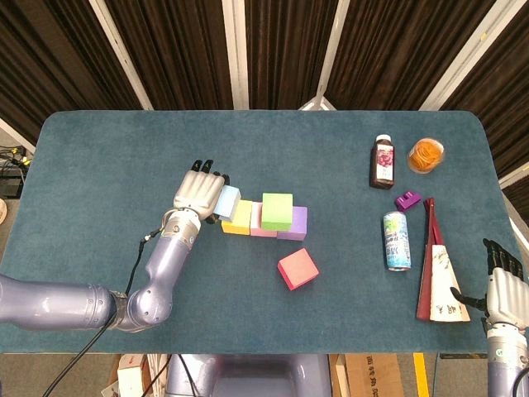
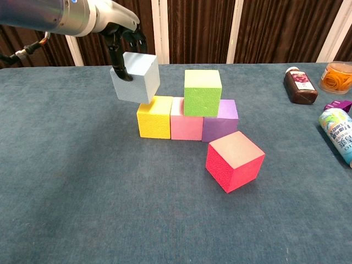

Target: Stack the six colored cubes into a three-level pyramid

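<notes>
Gripping a pale blue foam cube (image 2: pixel 136 77) between its dark fingers, the left robot hand (image 1: pixel 198 194) holds it tilted in the air just above the top left corner of the yellow foam cube (image 2: pixel 154 116); whether the two cubes touch cannot be told. That yellow cube sits at the left end of a row on the teal felt-covered table (image 2: pixel 82 209), pressed against a pink foam cube (image 2: pixel 186 126), which in turn touches a purple foam cube (image 2: pixel 220 127) at the right end. A green foam cube (image 2: pixel 202 92) rests upright on the second level, straddling the pink and purple cubes. A red foam cube (image 2: pixel 235 160) lies turned at an angle on the table in front of the row, just beside the purple one. The right robot hand (image 1: pixel 502 287) hangs at the table's right edge with fingers extended and holding nothing, near a folded dark red paper fan (image 1: pixel 436 275). Further along that side are a printed drink can (image 1: pixel 397 241), a dark juice bottle (image 1: pixel 383 161), a small purple clip (image 1: pixel 407 199) and a clear tub of orange contents (image 1: pixel 426 155).
</notes>
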`<state>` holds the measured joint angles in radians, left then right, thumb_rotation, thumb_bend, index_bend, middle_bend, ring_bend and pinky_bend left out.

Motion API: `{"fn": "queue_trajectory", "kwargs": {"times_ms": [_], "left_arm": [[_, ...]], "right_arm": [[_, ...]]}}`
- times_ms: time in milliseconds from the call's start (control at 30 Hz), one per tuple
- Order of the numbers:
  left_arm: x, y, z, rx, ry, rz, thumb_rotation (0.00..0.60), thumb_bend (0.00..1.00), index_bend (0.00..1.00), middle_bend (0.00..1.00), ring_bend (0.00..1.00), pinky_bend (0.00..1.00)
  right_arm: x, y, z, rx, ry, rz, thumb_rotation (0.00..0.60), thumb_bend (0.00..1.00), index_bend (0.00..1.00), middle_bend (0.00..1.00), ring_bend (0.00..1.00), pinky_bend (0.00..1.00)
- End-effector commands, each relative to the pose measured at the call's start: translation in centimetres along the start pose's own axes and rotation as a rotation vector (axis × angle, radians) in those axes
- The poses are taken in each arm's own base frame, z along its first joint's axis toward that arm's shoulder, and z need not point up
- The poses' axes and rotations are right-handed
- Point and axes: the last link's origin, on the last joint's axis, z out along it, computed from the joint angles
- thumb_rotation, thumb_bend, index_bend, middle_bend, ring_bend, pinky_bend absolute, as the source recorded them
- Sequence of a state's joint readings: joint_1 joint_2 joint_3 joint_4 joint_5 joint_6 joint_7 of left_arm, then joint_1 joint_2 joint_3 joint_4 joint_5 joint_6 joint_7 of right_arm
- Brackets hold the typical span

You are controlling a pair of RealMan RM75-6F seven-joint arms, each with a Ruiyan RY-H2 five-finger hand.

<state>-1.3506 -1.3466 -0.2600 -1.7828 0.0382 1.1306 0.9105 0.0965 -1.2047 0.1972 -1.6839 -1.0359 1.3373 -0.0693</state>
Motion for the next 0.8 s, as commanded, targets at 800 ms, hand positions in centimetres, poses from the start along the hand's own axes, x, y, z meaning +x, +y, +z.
{"fn": "queue_trajectory", "kwargs": {"times_ms": [800], "left_arm": [[-0.2, 3.2, -0.1, 0.040, -0.030, -0.059, 0.600, 0.38, 0.34, 0.30, 0.00, 0.00]], "right_arm": [[0.3, 0.3, 0.2, -0.004, 0.001, 0.010, 0.600, 0.20, 0.06, 0.08, 0.03, 0.00]]}}
